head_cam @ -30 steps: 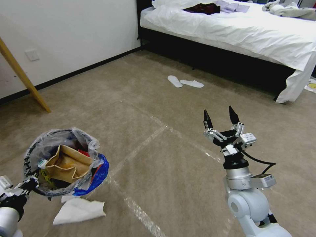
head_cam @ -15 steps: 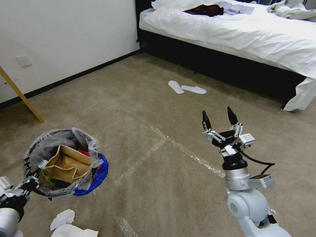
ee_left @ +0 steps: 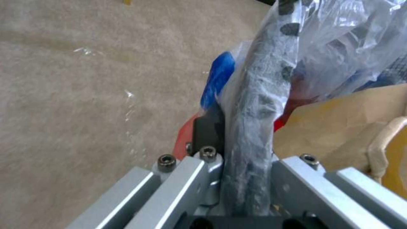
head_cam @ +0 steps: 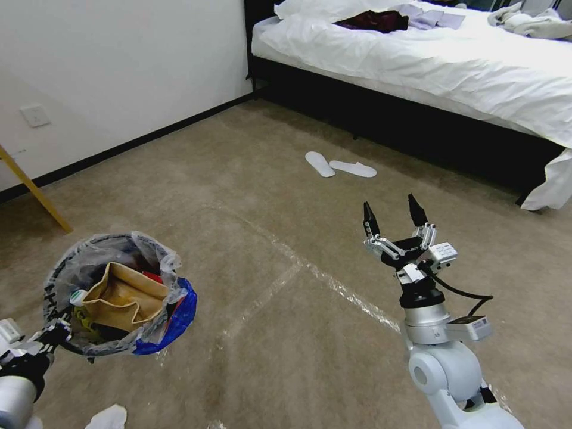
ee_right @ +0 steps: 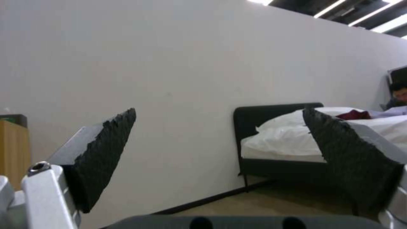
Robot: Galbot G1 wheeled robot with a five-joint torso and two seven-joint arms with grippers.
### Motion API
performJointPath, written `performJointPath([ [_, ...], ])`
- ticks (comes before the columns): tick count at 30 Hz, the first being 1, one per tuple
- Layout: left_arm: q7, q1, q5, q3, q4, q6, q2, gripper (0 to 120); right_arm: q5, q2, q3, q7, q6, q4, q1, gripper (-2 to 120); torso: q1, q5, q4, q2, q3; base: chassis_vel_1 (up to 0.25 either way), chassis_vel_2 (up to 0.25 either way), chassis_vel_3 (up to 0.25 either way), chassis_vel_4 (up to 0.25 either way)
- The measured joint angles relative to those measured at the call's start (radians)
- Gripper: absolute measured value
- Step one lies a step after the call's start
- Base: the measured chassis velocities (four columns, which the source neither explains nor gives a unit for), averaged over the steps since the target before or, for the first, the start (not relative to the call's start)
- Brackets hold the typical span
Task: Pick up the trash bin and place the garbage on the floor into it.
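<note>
Collection stage of the task, judged from the present layout: the trash bin [head_cam: 113, 295] is already lifted off the carpet at the robot's left and already carries rubbish, while a white tissue wad [head_cam: 109, 417] lies on the floor just below and in front of it at the near edge of the head view. The left end effector [head_cam: 52, 331] is clamped on the near side of the bin's black rim; the left wrist view shows the rim and its plastic liner pinched between the two metal finger blocks [ee_left: 186, 178]. The right end effector [head_cam: 392, 219] is held up over bare carpet at the robot's right, fingers spread wide with nothing between them. The next move calls, in all likelihood, for the free right arm to come down to the tissue and for the bin mouth to be kept level beneath the drop. Materials: the bin is round, lined with a thin, crinkled, clear bag with a glossy blue-and-red plastic edge spilling over one side; a stiff brown cardboard piece [head_cam: 122, 293] stands in it. The tissue is soft and crumpled, and should compress readily. The right fingers [ee_right: 106, 149] are black, wedge-shaped and ridged. The floor is short beige carpet crossed by shiny clear tape lines [head_cam: 333, 285]; flat white slippers [head_cam: 339, 166] lie near the bed [head_cam: 429, 59].
</note>
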Motion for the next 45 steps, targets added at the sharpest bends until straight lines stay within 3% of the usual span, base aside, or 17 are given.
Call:
performJointPath([
  [27, 0.001, -0.012, -0.001, -0.005, 0.025, -0.003, 0.007, 0, -0.019, 0.004, -0.038, 0.001, 0.0, -0.034, 0.034, 100, 0.001, -0.0001, 0.0001, 0.0, 0.0, -0.3, 0.305, 0.294, -0.299],
  [34, 0.001, -0.011, -0.001, -0.005, 0.025, -0.003, 0.008, 0, -0.034, 0.008, -0.054, 0.004, -0.005, -0.03, 0.028, 100, 0.001, 0.0, 0.0, 0.0, 0.0, -0.15, 0.157, 0.174, -0.135],
  [45, 0.001, -0.004, -0.002, -0.009, 0.022, -0.003, 0.007, 0, -0.049, 0.017, -0.056, 0.004, -0.006, -0.037, 0.028, 100, 0.0, -0.0001, 0.0001, 0.0, 0.0, -0.005, 0.004, 0.001, -0.003],
])
